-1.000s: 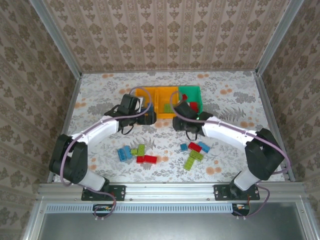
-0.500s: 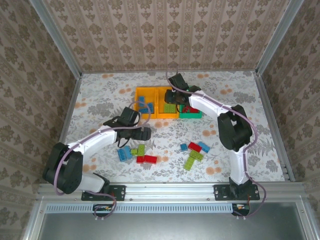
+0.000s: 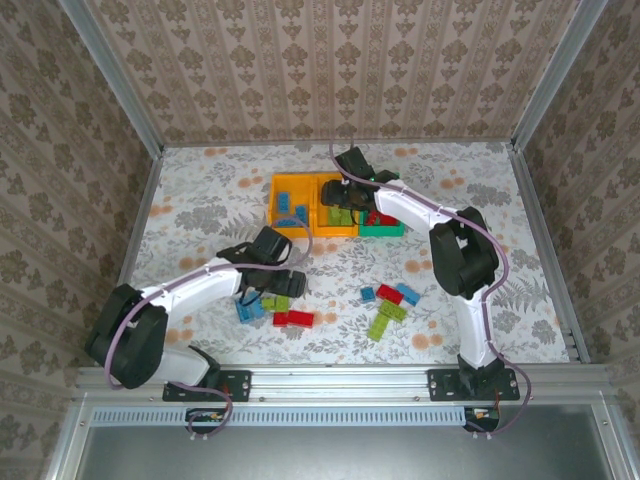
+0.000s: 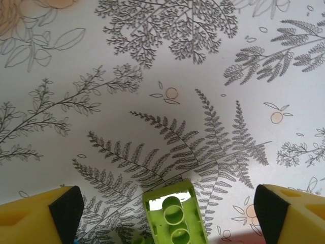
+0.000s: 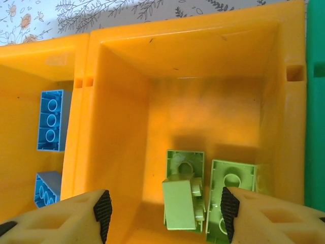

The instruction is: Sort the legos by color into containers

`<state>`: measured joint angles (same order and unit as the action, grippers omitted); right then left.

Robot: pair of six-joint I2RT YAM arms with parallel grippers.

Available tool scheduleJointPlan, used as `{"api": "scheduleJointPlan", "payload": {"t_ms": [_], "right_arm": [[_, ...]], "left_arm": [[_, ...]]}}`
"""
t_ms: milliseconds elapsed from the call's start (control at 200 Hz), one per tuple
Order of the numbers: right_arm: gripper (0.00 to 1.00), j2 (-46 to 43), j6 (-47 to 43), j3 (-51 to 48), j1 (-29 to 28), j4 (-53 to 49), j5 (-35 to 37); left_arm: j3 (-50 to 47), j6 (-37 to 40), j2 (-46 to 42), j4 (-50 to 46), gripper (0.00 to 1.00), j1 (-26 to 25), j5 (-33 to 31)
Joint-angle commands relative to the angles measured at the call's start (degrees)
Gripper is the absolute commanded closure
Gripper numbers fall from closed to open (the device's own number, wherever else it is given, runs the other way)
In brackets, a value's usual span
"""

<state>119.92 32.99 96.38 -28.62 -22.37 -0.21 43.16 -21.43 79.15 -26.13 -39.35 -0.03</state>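
Note:
My left gripper (image 3: 291, 284) hovers open over the left pile of loose legos, and a lime green lego (image 4: 175, 216) lies on the table between its fingertips (image 4: 63, 206). Blue (image 3: 248, 307) and red (image 3: 293, 318) legos lie beside it. My right gripper (image 3: 346, 196) is open over the middle orange-yellow bin (image 5: 117, 101), with nothing held. Lime green legos (image 5: 182, 203) lie in that bin below its jaws. The left orange-yellow bin (image 3: 281, 186) holds blue legos (image 5: 51, 121). Red legos sit in the green bin (image 3: 382, 229).
A second loose group lies at centre right: a small blue lego (image 3: 367, 294), a red one (image 3: 389, 293), another blue one (image 3: 407, 294) and lime green ones (image 3: 385, 318). Patterned walls and metal rails (image 3: 148, 210) enclose the table.
My left gripper drew back from the bins toward the left pile. My right arm swung from mid-table up over the middle bin and now stays there.

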Motion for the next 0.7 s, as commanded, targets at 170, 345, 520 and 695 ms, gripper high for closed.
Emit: {"api": "scheduleJointPlan", "payload": {"t_ms": [170, 345, 520, 695], "right_arm": [[0.31, -7.7, -0.1, -5.2, 0.1, 0.3, -0.4], [0.3, -10.4, -0.1, -7.0, 0.2, 0.5, 0.2], [0.28, -12.7, -0.3, -8.6, 0.2, 0.6, 1.3], [0.27, -14.5, -0.7, -10.6, 0.5, 0.9, 2.0]], "left_arm": [[2.3, -2.8, 4.8, -5.4, 0.18, -2.9, -1.9], [3.5, -4.5, 7.4, -5.0, 0.26, -3.4, -0.9], [4.5, -5.7, 9.9, -5.4, 0.34, -3.8, -0.4], [5.8, -5.9, 11.8, -6.6, 0.42, -4.1, -0.3]]}}
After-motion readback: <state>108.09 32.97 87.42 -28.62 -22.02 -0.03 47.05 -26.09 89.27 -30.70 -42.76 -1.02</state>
